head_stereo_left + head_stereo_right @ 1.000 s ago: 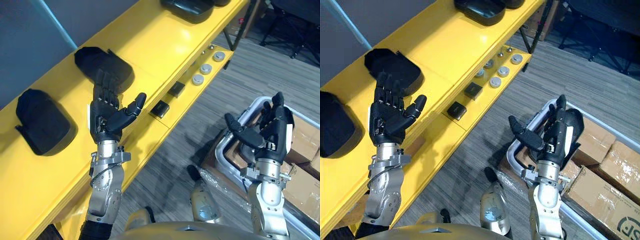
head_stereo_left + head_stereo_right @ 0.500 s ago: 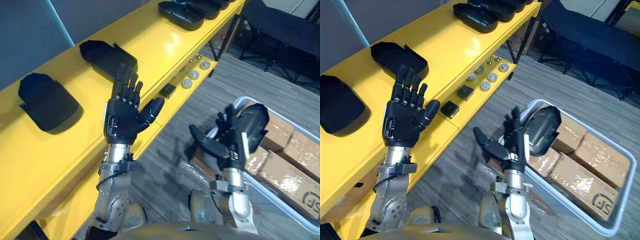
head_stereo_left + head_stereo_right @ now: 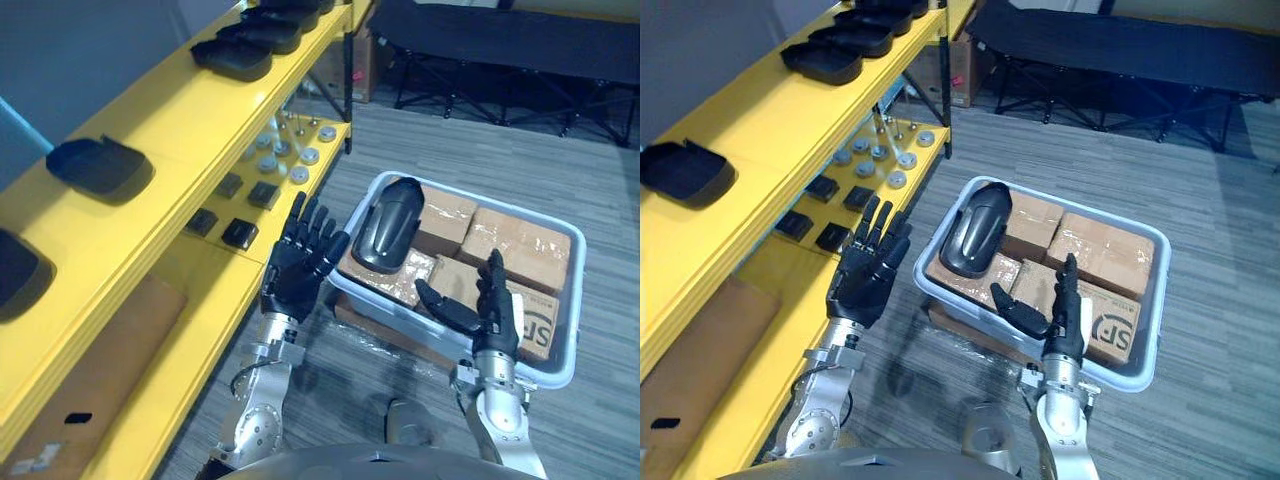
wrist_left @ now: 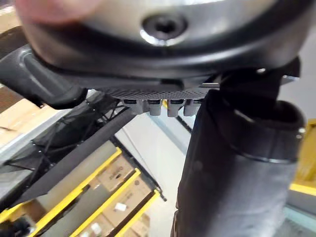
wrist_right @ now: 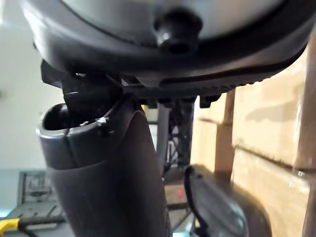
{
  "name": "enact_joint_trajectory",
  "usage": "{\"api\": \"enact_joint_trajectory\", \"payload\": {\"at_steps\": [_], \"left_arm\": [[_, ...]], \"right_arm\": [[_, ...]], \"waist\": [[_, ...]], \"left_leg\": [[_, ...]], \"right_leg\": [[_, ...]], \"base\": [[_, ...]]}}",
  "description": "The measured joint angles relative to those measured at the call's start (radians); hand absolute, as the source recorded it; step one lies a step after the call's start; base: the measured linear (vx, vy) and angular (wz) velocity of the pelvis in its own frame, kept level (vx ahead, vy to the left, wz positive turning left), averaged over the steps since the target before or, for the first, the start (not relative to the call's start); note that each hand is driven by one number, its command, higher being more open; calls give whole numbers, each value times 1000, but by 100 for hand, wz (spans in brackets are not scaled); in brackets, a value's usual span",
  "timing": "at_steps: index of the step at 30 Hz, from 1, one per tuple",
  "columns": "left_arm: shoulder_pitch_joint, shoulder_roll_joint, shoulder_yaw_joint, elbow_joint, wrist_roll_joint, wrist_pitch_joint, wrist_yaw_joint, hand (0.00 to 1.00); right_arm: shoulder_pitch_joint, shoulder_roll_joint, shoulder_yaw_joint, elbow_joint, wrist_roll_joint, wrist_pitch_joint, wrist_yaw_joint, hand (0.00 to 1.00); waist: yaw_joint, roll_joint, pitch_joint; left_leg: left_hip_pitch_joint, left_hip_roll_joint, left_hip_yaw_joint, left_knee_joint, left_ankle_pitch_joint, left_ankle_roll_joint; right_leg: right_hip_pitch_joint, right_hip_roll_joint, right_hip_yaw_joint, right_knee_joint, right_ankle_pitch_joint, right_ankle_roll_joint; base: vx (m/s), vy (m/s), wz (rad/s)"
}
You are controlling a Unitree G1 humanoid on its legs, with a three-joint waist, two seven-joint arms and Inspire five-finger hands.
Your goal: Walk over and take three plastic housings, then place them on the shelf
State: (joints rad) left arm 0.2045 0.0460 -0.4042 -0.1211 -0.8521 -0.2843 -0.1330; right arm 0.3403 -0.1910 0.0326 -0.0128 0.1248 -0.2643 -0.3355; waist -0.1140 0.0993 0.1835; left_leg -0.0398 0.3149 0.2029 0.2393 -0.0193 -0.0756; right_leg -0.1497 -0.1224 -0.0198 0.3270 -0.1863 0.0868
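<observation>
A black plastic housing (image 3: 388, 225) lies tilted on cardboard boxes inside a grey bin (image 3: 566, 366) on the floor; it also shows as the housing (image 5: 222, 210) past my right hand. More black housings (image 3: 98, 165) (image 3: 232, 60) rest on the yellow shelf (image 3: 150, 120) at the left. My left hand (image 3: 300, 265) is raised between the shelf and the bin, fingers straight, holding nothing. My right hand (image 3: 480, 305) hovers over the bin's near side, open and empty, a short way from the housing.
Sealed cardboard boxes (image 3: 520, 240) fill the bin. The shelf's lower tier carries small black blocks (image 3: 240, 233) and silver discs (image 3: 300, 155). A dark folding cot (image 3: 500, 30) stands at the back. Grey carpet lies around the bin.
The whole picture has swung from the shelf toward the bin, so the camera has turned. The bin and its housing now sit in the middle. Both hands stay open and empty.
</observation>
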Motion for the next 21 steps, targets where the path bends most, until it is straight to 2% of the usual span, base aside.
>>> {"api": "enact_joint_trajectory", "payload": {"at_steps": [1, 2, 5, 6, 9, 11, 12, 13, 15, 16, 17, 19, 21], "left_arm": [[-8, 1, -17, -2, 8, -5, 1, 100], [-23, -2, -25, -4, 42, -6, 14, 100], [-39, 10, -13, -5, 45, -3, 43, 100], [-40, 12, -1, -7, 45, -3, 43, 100], [-47, 21, 28, -9, 46, 8, 42, 100], [-58, 35, 37, -28, 42, 20, 42, 100], [-78, 48, 38, -46, 42, 29, 41, 100], [-105, 54, 39, -51, 53, 29, 42, 100], [-148, 59, 38, -55, 88, 26, 59, 100], [-176, 74, 37, -56, 87, 27, 68, 100], [-187, 81, 36, -56, 87, 27, 71, 100], [-215, 89, 28, -56, 87, 45, 84, 100], [-214, 89, 24, -55, 87, 50, 85, 100]], "right_arm": [[-4, -11, -8, -4, 0, 0, -1, 100], [-9, -13, -13, -4, 2, 2, -5, 100], [-47, -5, -10, -4, 9, 16, -10, 100], [-59, 3, -5, -4, 11, 20, -21, 100], [-101, 13, -16, 5, 8, 22, -77, 100], [-171, 16, -47, 58, 8, 21, -128, 100], [-226, 21, -87, 108, 9, 22, -157, 100], [-279, 21, -125, 162, 10, 22, -190, 100], [-379, 16, -168, 241, 38, 23, -226, 100], [-460, 4, -184, 292, 51, 37, -251, 100], [-500, -6, -186, 318, 53, 44, -263, 100], [-628, -71, -187, 382, 97, 82, -283, 100], [-702, -107, -187, 427, 129, 85, -282, 100]], "waist": [[-1, 10, -4], [2, 11, -5], [17, 0, 13], [28, -11, 25], [30, -30, 44], [33, -36, 63], [35, -38, 90], [45, -39, 115], [62, -45, 150], [66, -43, 176], [66, -42, 190], [89, -32, 217], [104, -23, 230]], "left_leg": [[10, -45, -22, -44, -42, 8], [17, -69, -57, -94, -82, 1], [14, -100, -68, -92, -117, -23], [14, -109, -63, -75, -128, -37], [-25, -135, -56, -16, -154, -43], [-69, -144, -57, 46, -179, -38], [-93, -152, -65, 83, -190, -42], [-114, -158, -72, 112, -203, -33], [-161, -168, -79, 148, -213, -26], [-189, -169, -91, 172, -215, -27], [-201, -169, -99, 181, -215, -27], [-253, -168, -118, 210, -210, -35], [-272, -168, -131, 216, -208, -36]], "right_leg": [[-20, 4, 13, -18, 30, 0], [-61, 16, 38, -17, 57, 9], [-83, 16, 95, -56, 118, 34], [-79, 12, 114, -86, 148, 41], [-75, -18, 104, -146, 208, 53], [-65, -35, 76, -208, 260, 58], [-48, -48, 64, -249, 291, 60], [-35, -58, 44, -283, 317, 57], [-37, -71, 21, -324, 339, 45], [-42, -72, 4, -340, 344, 24], [-42, -72, -4, -348, 350, 19], [-65, -71, -19, -364, 377, 35], [-71, -69, -30, -372, 391, 49]], "base": [[-71, 120, -58], [-68, 102, -59], [-53, 127, -69], [-44, 160, -51], [-58, 139, -28], [-108, 151, -9], [-128, 133, 10], [-140, 131, 11], [-154, 95, 13], [-145, 62, 21], [-130, 31, 20], [-100, 3, 18], [-33, -1, 15]]}}
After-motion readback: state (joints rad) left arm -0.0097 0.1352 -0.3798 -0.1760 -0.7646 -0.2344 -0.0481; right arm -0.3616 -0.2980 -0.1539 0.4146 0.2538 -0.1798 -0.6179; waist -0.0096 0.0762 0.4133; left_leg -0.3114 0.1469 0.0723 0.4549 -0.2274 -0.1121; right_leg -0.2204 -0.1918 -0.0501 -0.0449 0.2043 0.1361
